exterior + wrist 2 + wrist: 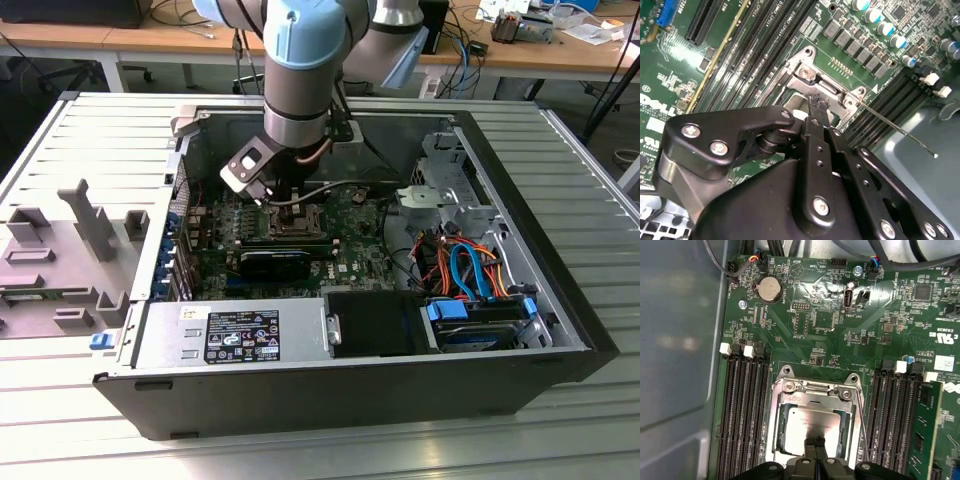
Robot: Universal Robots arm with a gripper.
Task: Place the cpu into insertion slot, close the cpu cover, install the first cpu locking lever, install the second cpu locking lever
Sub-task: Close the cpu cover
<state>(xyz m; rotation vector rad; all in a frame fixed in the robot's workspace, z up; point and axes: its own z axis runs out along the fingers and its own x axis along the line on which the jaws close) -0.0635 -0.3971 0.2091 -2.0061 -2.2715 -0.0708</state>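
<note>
The cpu [810, 421], a silver-grey square chip, lies in the insertion slot [854, 378] on the green motherboard [825, 320]. The silvery cpu cover [807, 386] lies down around it, and the chip shows through its window. My gripper [815, 446] hangs over the chip's near edge with its black fingers pressed together and nothing between them. In the second wrist view the gripper [818, 102] has its tips right at the cover [810, 74]. A thin locking lever [900, 132] sticks out sideways over the memory slots, unlatched. In the exterior view the gripper [285, 205] is inside the open case.
Long black memory slots [742, 415] flank the socket on both sides. A black card [275, 262], the power supply [230, 335], coloured cables [465, 265] and a drive cage [450, 185] crowd the case. A grey fixture [60, 260] lies at the exterior view's left.
</note>
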